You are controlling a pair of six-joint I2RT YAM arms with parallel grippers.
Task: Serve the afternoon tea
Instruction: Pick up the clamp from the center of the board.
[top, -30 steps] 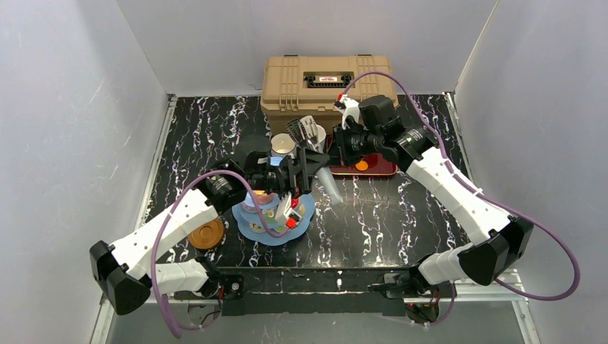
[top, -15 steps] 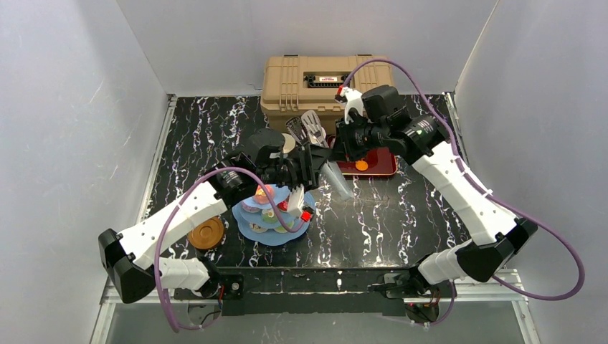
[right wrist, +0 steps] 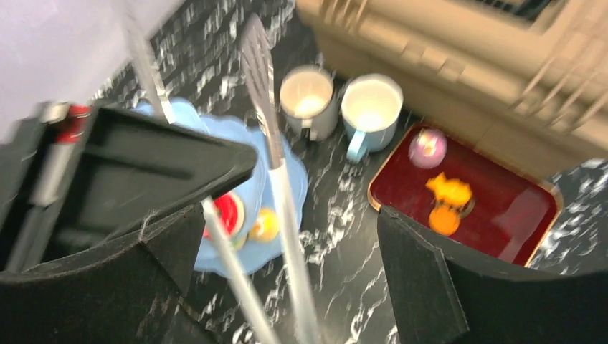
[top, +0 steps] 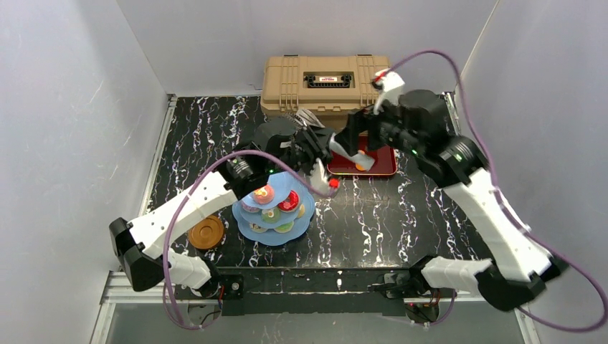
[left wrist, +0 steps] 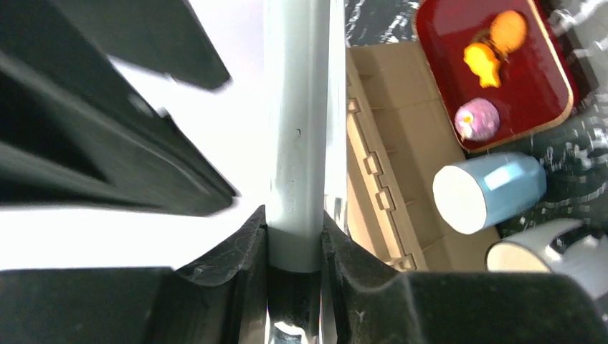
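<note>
Black marbled tabletop (top: 401, 215): cake stand (top: 247, 228) sits near left hand (left wrist: 294, 222), which pinches tongs (left wrist: 297, 107); right hand (right wrist: 287, 233) spread wide around them.

cake stand (top: 252, 231) 1 | white mug (right wrist: 308, 104) 1 | light-blue mug (left wrist: 502, 188) 1 | saucer (top: 206, 233) 1 | tray (left wrist: 459, 64) 1 | tongs (right wrist: 258, 64) 1
</note>
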